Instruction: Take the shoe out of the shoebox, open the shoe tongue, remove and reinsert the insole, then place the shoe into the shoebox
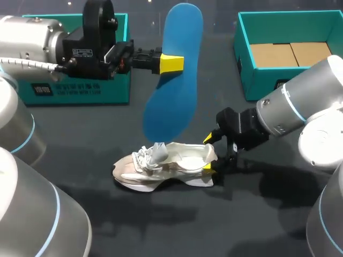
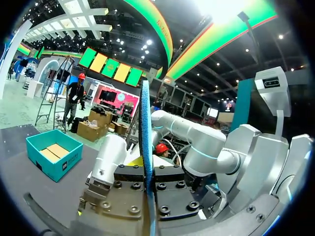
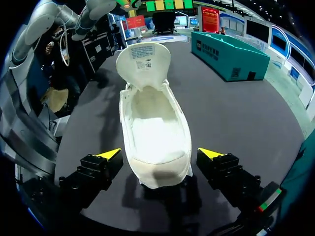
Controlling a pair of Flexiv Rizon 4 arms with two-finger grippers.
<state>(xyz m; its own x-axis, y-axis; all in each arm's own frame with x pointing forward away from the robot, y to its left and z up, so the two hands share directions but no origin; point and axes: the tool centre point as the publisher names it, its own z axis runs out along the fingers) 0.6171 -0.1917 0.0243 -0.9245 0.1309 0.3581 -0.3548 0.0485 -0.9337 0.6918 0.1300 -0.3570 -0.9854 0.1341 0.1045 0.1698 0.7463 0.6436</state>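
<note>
A white shoe (image 1: 166,166) lies on the dark table with its tongue (image 3: 142,58) folded up and its inside bare. My left gripper (image 1: 170,63) holds the blue insole (image 1: 174,80) in the air above and behind the shoe, shut on its edge. In the left wrist view the insole (image 2: 146,147) stands edge-on between the clamped fingers. My right gripper (image 1: 209,154) is open at the shoe's heel, one yellow tip on each side. In the right wrist view the shoe (image 3: 155,132) lies between the spread fingertips (image 3: 110,154), heel nearest; I cannot tell whether they touch it.
A teal shoebox (image 1: 289,53) with brown cardboard inside stands at the back right. A second teal box (image 1: 80,88) sits at the back left, behind my left arm. The same box (image 3: 231,54) shows beyond the shoe in the right wrist view.
</note>
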